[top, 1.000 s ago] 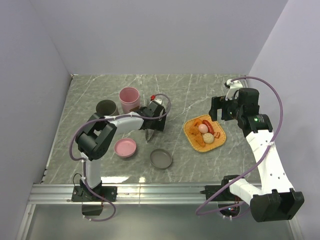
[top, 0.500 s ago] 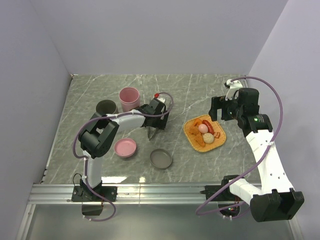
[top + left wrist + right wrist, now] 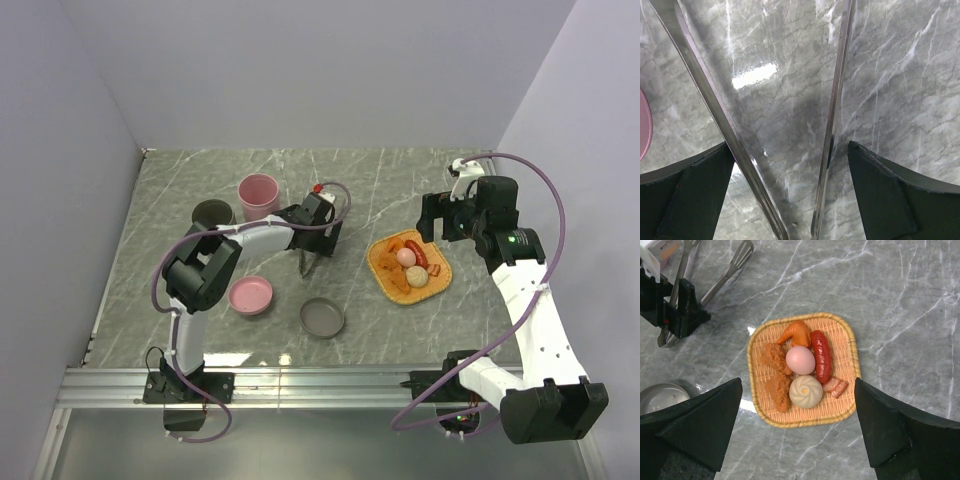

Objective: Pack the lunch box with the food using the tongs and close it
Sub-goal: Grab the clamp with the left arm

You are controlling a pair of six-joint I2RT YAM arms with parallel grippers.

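The silver tongs [image 3: 832,125] lie on the marble table, both slim arms running between the fingers of my open left gripper [image 3: 790,145]. The left arm touches the left finger; the right one stands just clear. In the top view this gripper [image 3: 315,238] is mid-table, beside the pink round lunch box [image 3: 259,197]. The food [image 3: 806,391], namely a cream bun, a pink ball, a red sausage and orange fried pieces, sits on a woven tray [image 3: 802,422]. My right gripper [image 3: 798,381] hovers open above that tray, holding nothing.
A pink shallow dish [image 3: 250,295] and a grey metal bowl [image 3: 322,317] sit in front of the left gripper. A dark round cup [image 3: 212,213] stands left of the pink container. Grey walls close in the table at back and sides.
My left gripper has shifted a little to the right and back over the tongs, turning slightly. The right arm and the food tray have not moved.
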